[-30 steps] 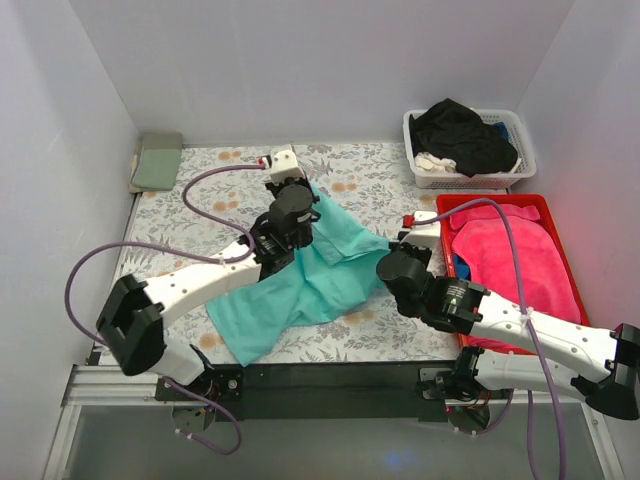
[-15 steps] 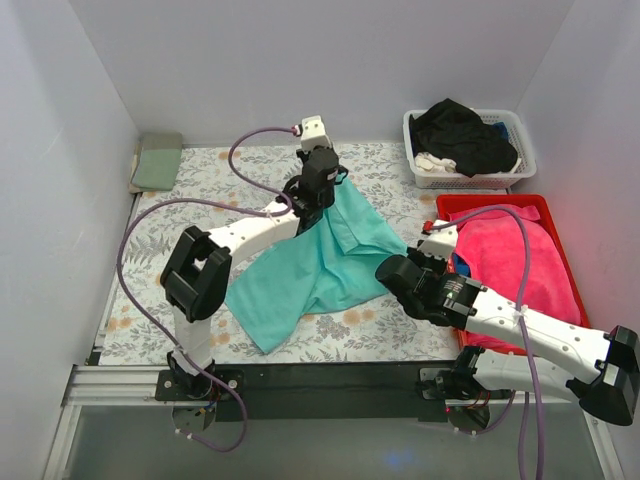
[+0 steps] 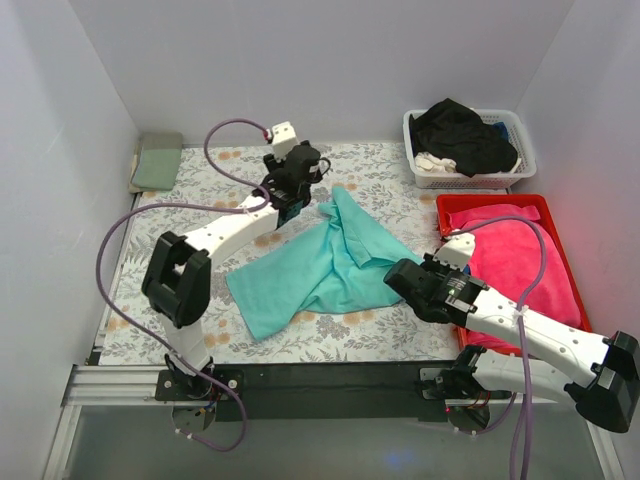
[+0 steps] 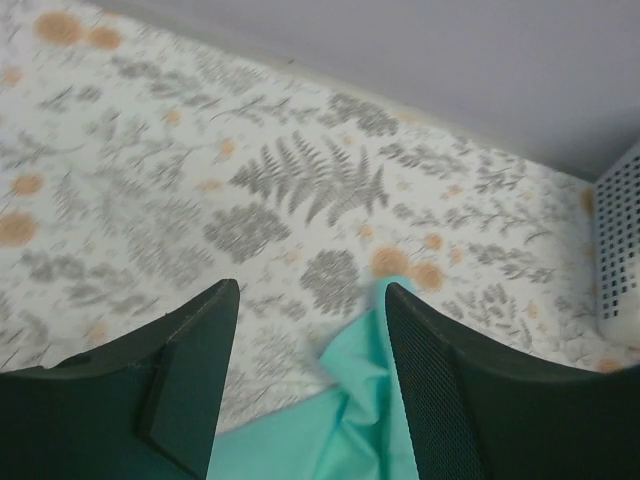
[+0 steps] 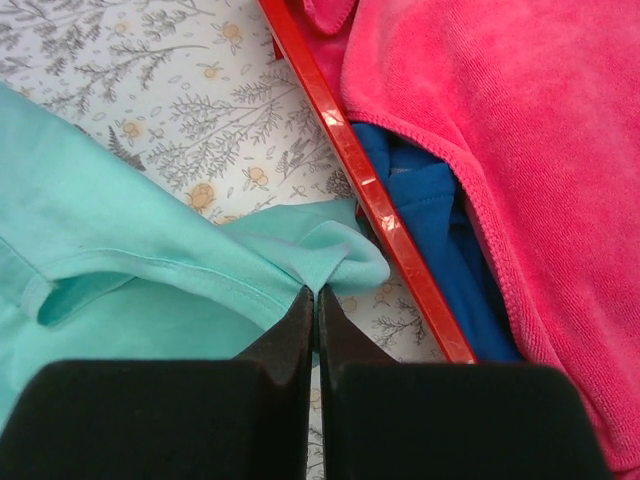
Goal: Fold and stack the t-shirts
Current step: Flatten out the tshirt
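Observation:
A teal t-shirt [image 3: 320,262] lies crumpled on the patterned table cover, mid-table. My left gripper [image 3: 309,168] hovers open just beyond the shirt's far corner; in the left wrist view its fingers [image 4: 310,290] stand wide apart above that loose teal corner [image 4: 372,420], holding nothing. My right gripper [image 3: 398,276] is at the shirt's right edge, beside the red tray. In the right wrist view the right gripper [image 5: 316,292] has its jaws shut, pinching a fold of the teal t-shirt [image 5: 130,290]. A black t-shirt [image 3: 460,135] fills the white basket. A folded sage-green one [image 3: 158,160] rests at the far left corner.
A red tray [image 3: 497,204] at the right holds a pink cloth [image 3: 510,255] and a blue cloth [image 5: 430,200]; its rim [image 5: 365,170] runs close to my right fingers. The white basket [image 3: 520,170] stands at the back right. White walls enclose the table.
The left gripper carried the shirt's corner toward the far side, then opened and let it drop; that corner now lies on the table. The right arm shifted slightly right, still gripping.

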`<state>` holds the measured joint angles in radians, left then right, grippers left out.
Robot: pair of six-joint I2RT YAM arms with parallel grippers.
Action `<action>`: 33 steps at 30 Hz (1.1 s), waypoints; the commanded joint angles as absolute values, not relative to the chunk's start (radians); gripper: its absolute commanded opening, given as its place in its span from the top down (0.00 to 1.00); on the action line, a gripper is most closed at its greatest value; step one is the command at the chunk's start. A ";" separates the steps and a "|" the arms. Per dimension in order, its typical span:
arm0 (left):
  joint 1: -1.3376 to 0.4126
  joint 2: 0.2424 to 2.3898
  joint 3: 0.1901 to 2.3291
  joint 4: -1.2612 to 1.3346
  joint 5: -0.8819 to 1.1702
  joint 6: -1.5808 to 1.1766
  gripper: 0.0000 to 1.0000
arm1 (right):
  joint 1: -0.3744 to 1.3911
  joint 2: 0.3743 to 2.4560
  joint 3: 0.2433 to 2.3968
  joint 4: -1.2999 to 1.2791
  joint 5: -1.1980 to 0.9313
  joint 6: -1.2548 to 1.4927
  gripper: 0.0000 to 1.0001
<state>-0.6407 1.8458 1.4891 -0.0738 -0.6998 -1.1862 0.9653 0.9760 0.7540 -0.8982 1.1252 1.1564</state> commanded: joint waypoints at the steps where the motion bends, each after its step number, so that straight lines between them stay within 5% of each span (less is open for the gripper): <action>1: -0.620 1.622 1.347 -0.359 -0.732 -1.437 0.41 | 0.957 0.997 0.732 -0.957 1.121 1.264 0.99; 3: -0.618 1.566 1.231 -0.446 -0.719 -1.553 0.41 | 0.956 1.002 0.721 -0.960 1.106 1.278 0.94; 6: -0.614 1.494 1.142 -0.594 -0.725 -1.679 0.42 | 0.953 1.011 0.707 -0.965 1.095 1.289 0.73; 7: -0.612 1.483 1.126 -0.633 -0.727 -1.707 0.42 | 0.954 1.011 0.707 -0.966 1.094 1.290 0.55; 10: -0.603 1.456 1.065 -0.728 -0.726 -1.792 0.44 | 0.954 1.006 0.718 -0.966 1.097 1.290 0.41; 20: -0.491 1.417 0.913 -0.704 -0.627 -1.792 0.68 | 0.956 1.058 0.778 -0.966 1.089 1.250 0.41; 33: -0.420 1.447 0.871 -0.776 -0.635 -1.818 0.63 | 0.957 1.092 0.808 -0.928 1.052 1.197 0.41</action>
